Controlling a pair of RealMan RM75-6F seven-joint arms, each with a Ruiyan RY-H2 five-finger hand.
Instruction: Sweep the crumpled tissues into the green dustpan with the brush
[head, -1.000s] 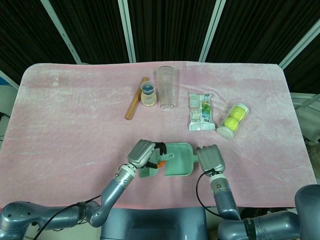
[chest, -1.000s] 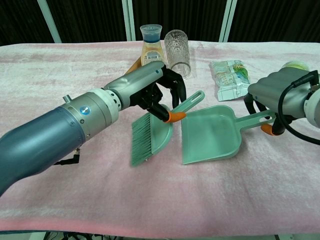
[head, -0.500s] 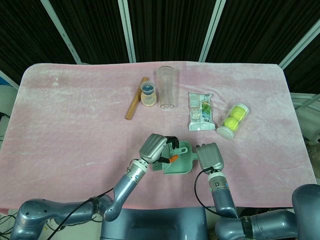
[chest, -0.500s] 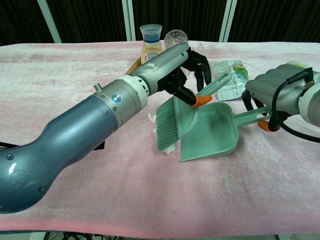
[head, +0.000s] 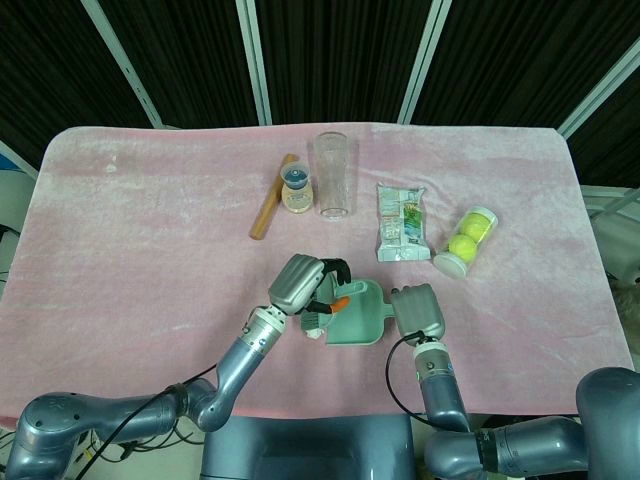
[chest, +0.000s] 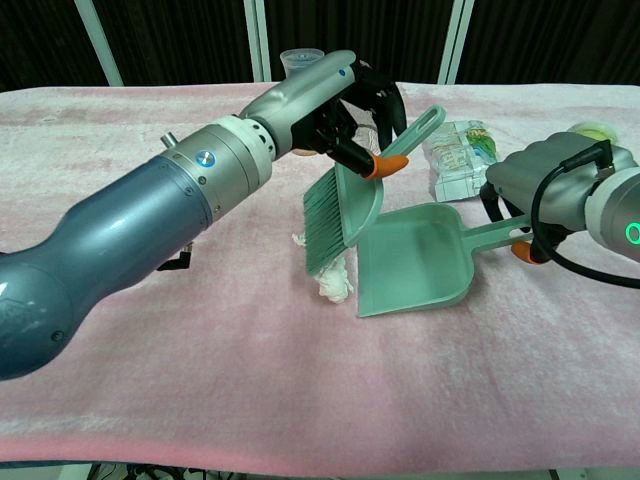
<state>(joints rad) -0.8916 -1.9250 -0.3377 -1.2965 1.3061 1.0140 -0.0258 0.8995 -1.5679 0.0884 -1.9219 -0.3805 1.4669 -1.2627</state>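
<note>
— What are you seeing near the dustpan (chest: 415, 262)?

— I am holding its handle with the right hand (chest: 545, 185). The tissues (chest: 330, 283) are lying at its left lip. The left hand (chest: 345, 100) is gripping the brush (chest: 340, 205).

— And the risk?

— I am worrying the bristles are pushing tissue past the lip.

Bright even overhead light, soft faint shadows, dark backdrop behind table (head: 150, 230), sharp focus in head view, slight wide-angle bend at chest view edges, left arm (chest: 120, 230) near lens a bit soft, mild sheen on metal.
</note>
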